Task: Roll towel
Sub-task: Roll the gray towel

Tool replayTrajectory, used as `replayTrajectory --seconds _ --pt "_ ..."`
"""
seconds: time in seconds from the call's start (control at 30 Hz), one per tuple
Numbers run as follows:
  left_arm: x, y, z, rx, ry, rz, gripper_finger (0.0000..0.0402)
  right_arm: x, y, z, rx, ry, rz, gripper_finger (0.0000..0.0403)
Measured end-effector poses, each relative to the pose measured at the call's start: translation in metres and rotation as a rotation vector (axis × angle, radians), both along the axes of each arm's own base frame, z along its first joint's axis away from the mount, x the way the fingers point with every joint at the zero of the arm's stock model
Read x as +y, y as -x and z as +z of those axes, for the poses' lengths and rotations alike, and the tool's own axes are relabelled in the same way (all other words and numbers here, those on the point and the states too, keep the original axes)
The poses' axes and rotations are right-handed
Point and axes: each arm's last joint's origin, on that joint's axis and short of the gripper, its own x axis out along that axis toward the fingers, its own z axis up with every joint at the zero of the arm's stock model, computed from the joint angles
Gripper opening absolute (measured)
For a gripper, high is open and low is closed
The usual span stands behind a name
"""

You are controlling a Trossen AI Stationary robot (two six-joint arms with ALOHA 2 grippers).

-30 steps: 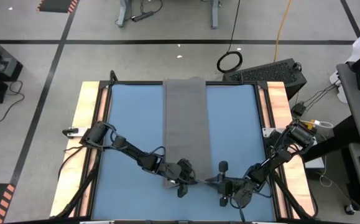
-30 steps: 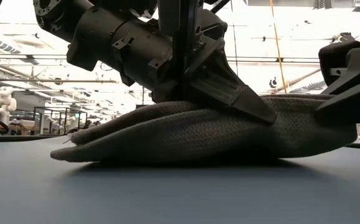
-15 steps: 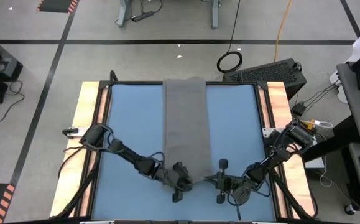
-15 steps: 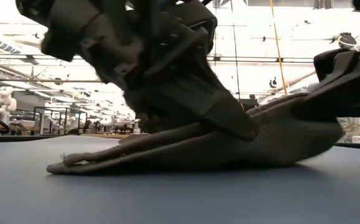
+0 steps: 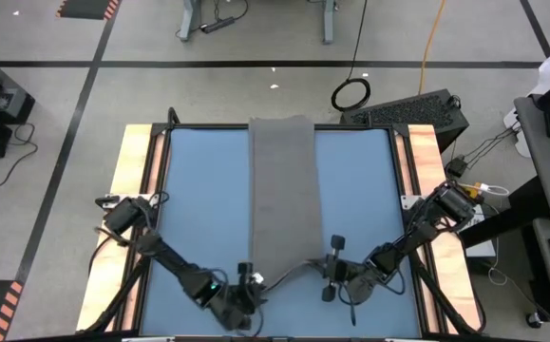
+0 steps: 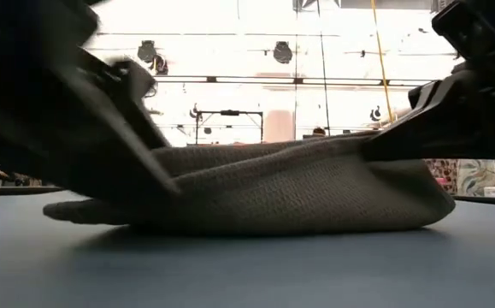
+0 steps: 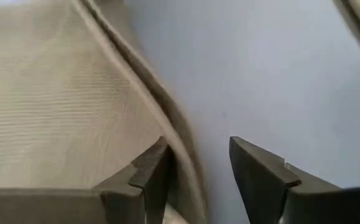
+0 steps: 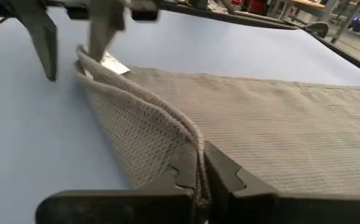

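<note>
right wrist view: right gripper (image 8: 201, 165) pinching towel (image 8: 248, 118)

Soft, even light fills the high view, and the table (image 5: 199, 190) looks clear with only faint shadows. In the low view the room behind is very bright and washed out, so the towel (image 6: 298, 192) looks dim and has a dark shadow under it. A big dark shape there, the left gripper (image 6: 76, 128), is smeared and fuzzy. The left wrist view is soft and blurry up close. The right wrist view is brighter and sharper.
</note>
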Motion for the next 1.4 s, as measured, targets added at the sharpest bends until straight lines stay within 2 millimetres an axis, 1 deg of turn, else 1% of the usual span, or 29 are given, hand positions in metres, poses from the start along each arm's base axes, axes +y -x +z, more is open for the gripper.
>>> replayTrajectory --seconds 0.13,0.2,0.4,0.5,0.7,0.87,1.0,1.13,1.27,1.33,1.4 --pt "-0.012 0.02 -0.002 0.026 -0.147 -0.06 0.0169 -0.004 -0.003 0.0 -0.002 -0.003 -0.015 0.0001" --pt "-0.016 0.025 -0.001 0.003 -0.22 -0.061 0.0169 -0.006 -0.005 0.0 0.005 -0.011 -0.009 0.0001" --pt "-0.012 0.026 -0.002 0.012 -0.311 -0.065 0.0169 -0.011 -0.009 0.0 0.006 -0.057 -0.024 0.0" --pt "-0.01 0.029 -0.007 0.032 -0.353 -0.047 0.0169 -0.014 -0.011 -0.001 0.007 -0.069 -0.039 0.0" --pt "-0.004 0.037 -0.015 0.073 -0.357 -0.015 0.0169 -0.019 -0.014 -0.002 0.008 -0.094 -0.07 0.0" --pt "-0.008 0.042 -0.016 0.072 -0.36 -0.032 0.0169 -0.019 -0.014 -0.002 0.008 -0.094 -0.072 0.0" --pt "-0.011 0.046 -0.016 0.082 -0.395 -0.068 0.0169 -0.019 -0.014 -0.002 0.007 -0.1 -0.074 0.0" --pt "-0.009 0.045 -0.016 0.088 -0.434 -0.081 0.0169 -0.019 -0.014 -0.002 0.006 -0.101 -0.075 0.0" --pt "-0.002 0.038 -0.016 0.11 -0.443 -0.087 0.0167 -0.02 -0.014 -0.002 0.003 -0.113 -0.08 0.0" --pt "0.001 0.035 -0.016 0.116 -0.425 -0.075 0.0156 -0.02 -0.014 -0.002 0.001 -0.122 -0.081 0.0" --pt "0.003 0.033 -0.016 0.117 -0.415 -0.06 0.013 -0.019 -0.014 -0.002 0.001 -0.127 -0.081 0.0"
